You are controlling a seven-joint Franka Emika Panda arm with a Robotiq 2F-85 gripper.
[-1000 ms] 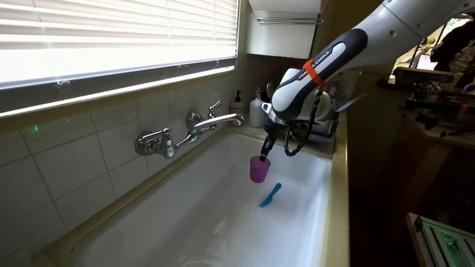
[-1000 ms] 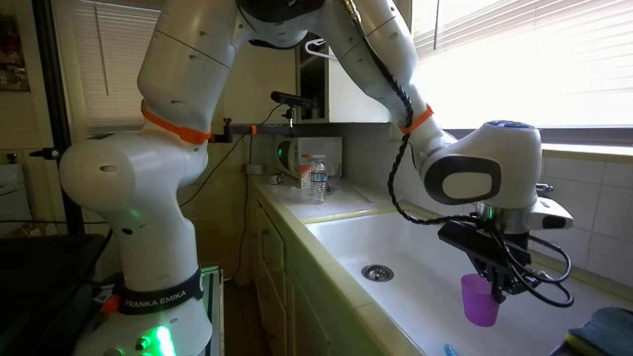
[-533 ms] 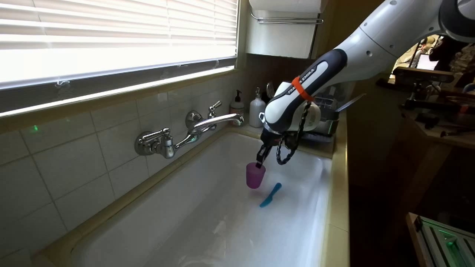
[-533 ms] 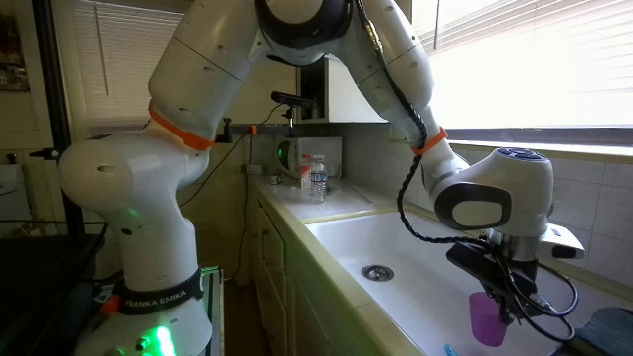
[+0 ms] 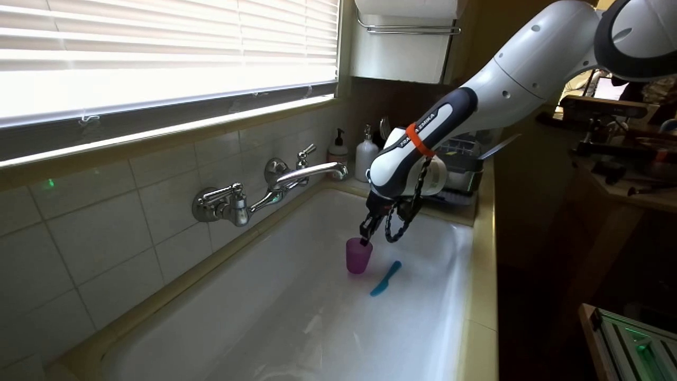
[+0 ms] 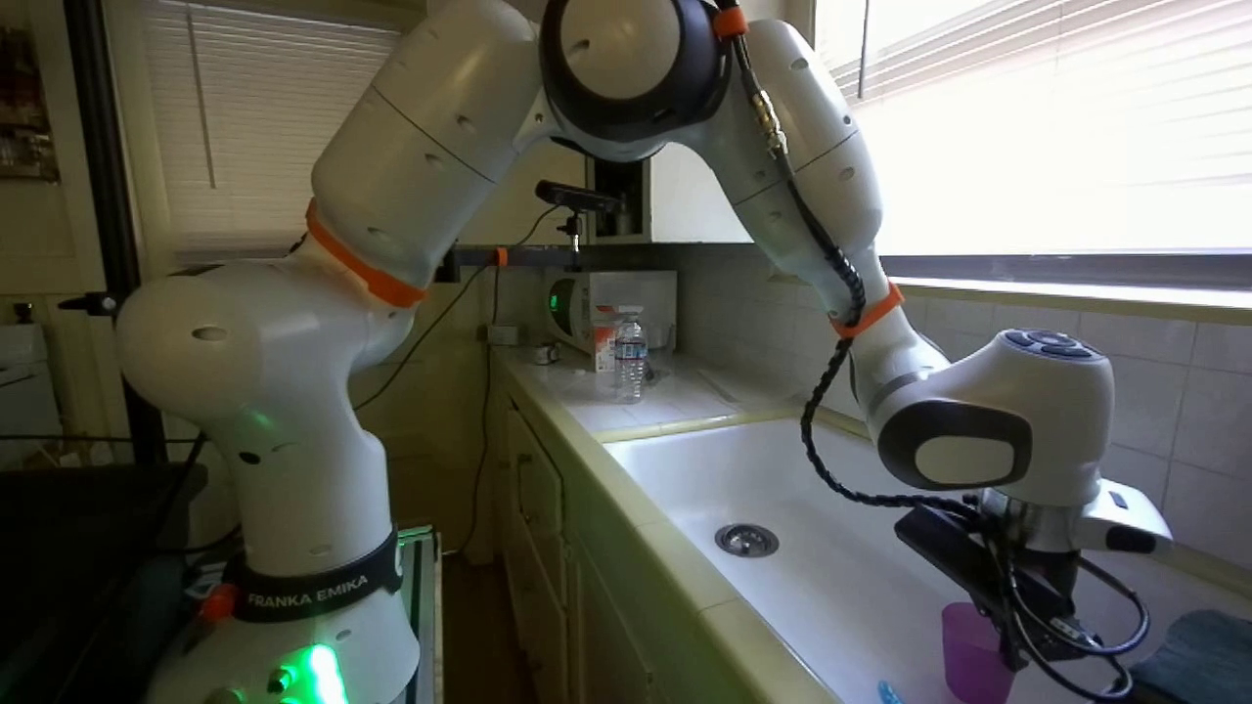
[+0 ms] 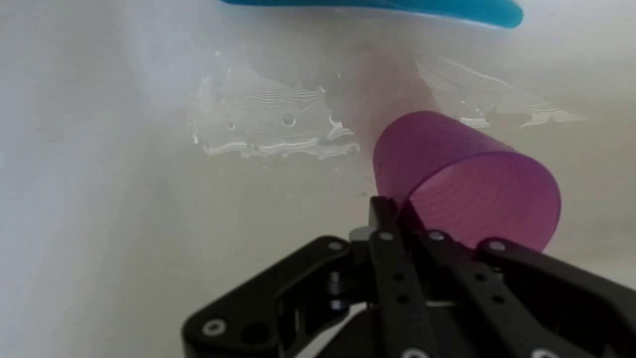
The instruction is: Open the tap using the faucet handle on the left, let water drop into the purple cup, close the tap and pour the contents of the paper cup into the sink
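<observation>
The purple cup (image 5: 358,259), which is also the paper cup, hangs low inside the white sink (image 5: 275,317). It also shows in an exterior view (image 6: 970,653) and in the wrist view (image 7: 427,136). My gripper (image 7: 397,211) is shut on the cup's rim, one finger inside and one outside. The cup is close to upright; whether it touches the sink floor I cannot tell. Its inside looks empty of anything distinct. The chrome tap (image 5: 312,171) is on the tiled wall, its spout behind and above the cup, with no visible water stream. In an exterior view the arm hides the tap.
A blue knife-like stick (image 5: 387,279) lies on the sink floor beside the cup. Soap bottles (image 5: 366,159) and a dish rack (image 5: 463,172) stand behind the sink's end. A dark cloth or sponge (image 6: 1198,650) is near the gripper. A drain (image 6: 746,540) is in the floor.
My gripper has moved down into the sink with the cup, drifting left in an exterior view and right in another. The cup stays held; the tap and blue stick have not moved.
</observation>
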